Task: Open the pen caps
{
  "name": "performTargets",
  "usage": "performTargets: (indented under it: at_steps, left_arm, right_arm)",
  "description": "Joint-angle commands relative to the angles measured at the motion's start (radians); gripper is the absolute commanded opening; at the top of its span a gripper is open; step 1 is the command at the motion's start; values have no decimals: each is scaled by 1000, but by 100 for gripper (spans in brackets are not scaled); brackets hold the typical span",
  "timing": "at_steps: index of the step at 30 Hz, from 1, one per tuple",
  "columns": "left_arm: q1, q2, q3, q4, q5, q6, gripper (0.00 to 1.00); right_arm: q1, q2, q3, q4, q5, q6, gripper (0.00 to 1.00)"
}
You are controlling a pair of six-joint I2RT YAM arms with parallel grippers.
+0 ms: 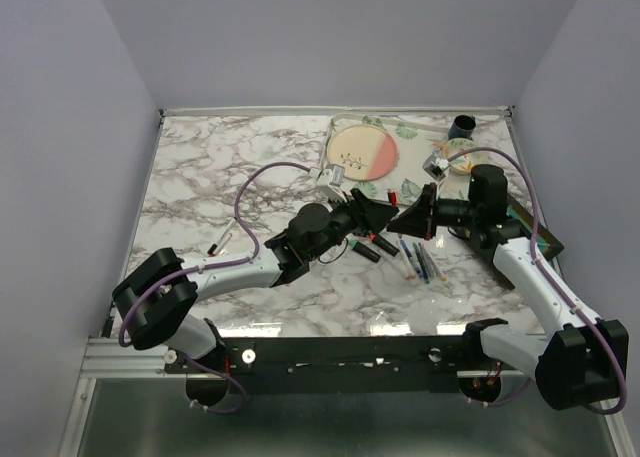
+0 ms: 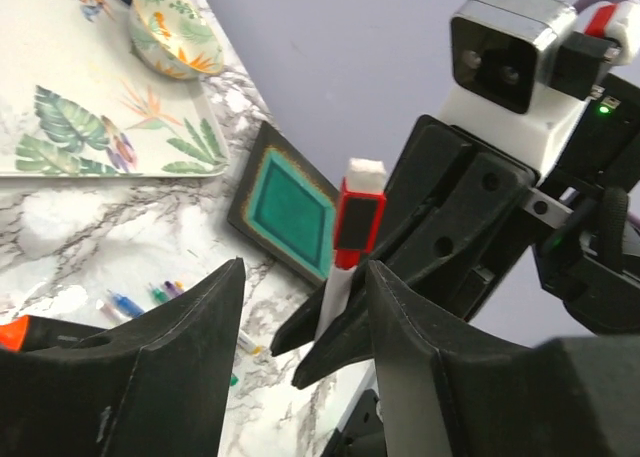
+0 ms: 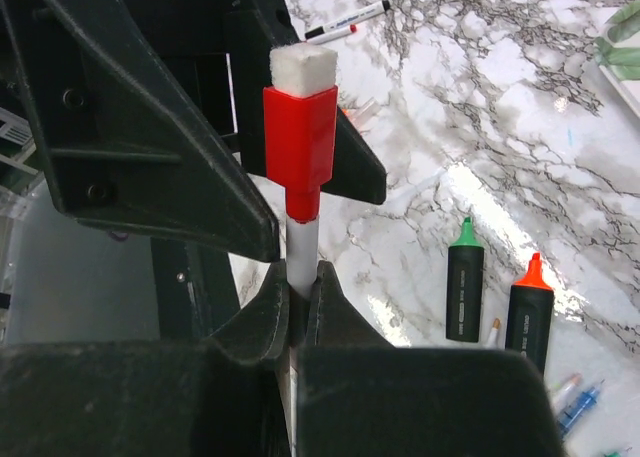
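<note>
Here, white pen (image 3: pixel 302 245), blocky red cap (image 3: pixel 299 142)

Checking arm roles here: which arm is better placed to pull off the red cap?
Left: the left jaws stand open facing the red cap; the right jaws are shut on that pen's white barrel, steadying it.

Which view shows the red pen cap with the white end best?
Right wrist view: the red plastic pen cap stands large, unobstructed, above the right gripper. The left wrist view shows it smaller; the top view, too small to tell.
</note>
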State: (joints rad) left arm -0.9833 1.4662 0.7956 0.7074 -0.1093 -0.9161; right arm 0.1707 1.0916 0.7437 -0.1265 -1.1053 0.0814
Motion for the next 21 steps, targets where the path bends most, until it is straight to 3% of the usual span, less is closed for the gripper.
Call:
performTargets:
  at_steps: [1, 11, 18, 21]
  left_arm:
    - [0, -33, 57, -75, -75, 66, 60]
    - [9, 0, 108, -66, -24, 88, 57]
    - [21, 36, 149, -83, 29, 74, 35]
    - [23, 49, 160, -82, 49, 65, 34]
  right_arm:
    - [0, 1, 29, -48, -14, -57, 1]
    - [-2, 14, 37, -76, -28, -71, 1]
    - [-2, 14, 45, -87, -44, -72, 1]
    - [-2, 14, 46, -88, -41, -98, 1]
